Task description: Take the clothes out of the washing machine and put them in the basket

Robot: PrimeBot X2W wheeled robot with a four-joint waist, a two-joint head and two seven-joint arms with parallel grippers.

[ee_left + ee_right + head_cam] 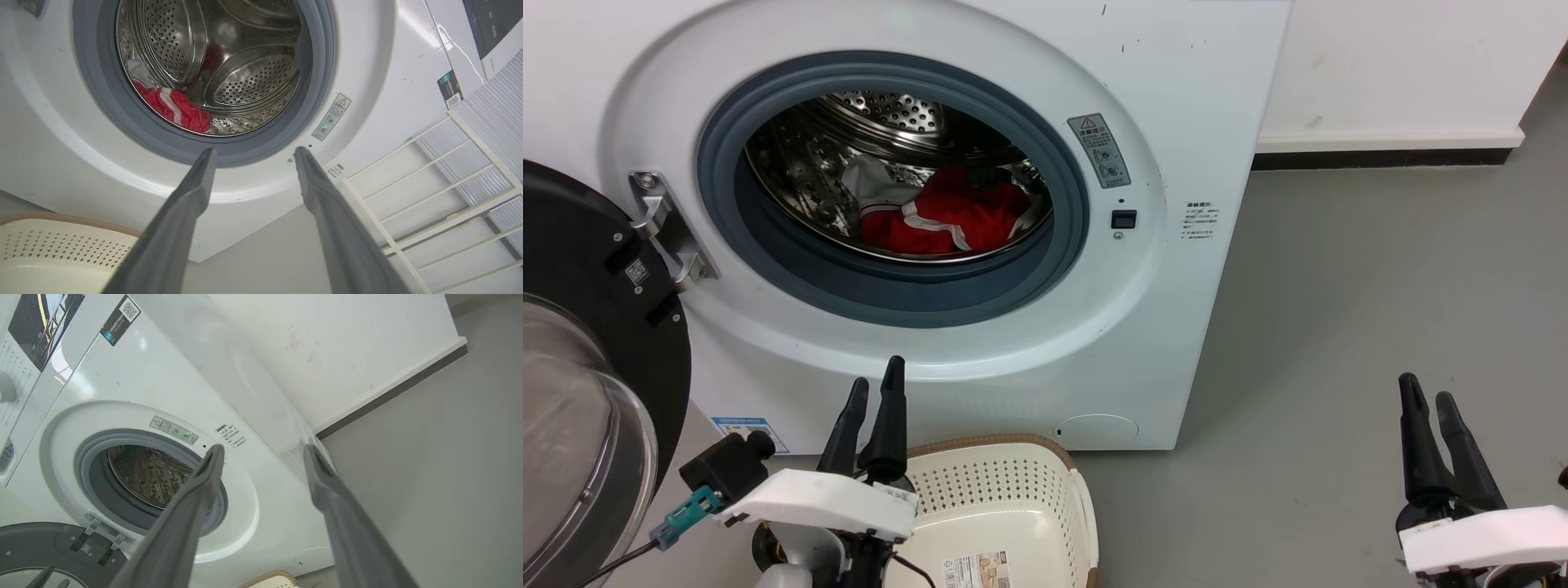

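The white washing machine (1176, 98) stands in front of me with its door swung open to the left. Red clothes (947, 216) with white trim lie at the bottom of the steel drum, also visible as clothes (175, 108) in the left wrist view. The cream basket (1005, 490) sits on the floor just below the porthole. My left gripper (876, 390) hovers open over the basket's left rim, fingers pointing at the machine's front, empty. My right gripper (1427, 396) is open and empty over bare floor at the right, well clear of the machine (135, 388).
The black-framed glass door (580, 359) hangs open at the far left, close to my left arm. Grey floor (1380, 286) spreads to the right of the machine. A white wall with a dark skirting (1388, 155) runs behind.
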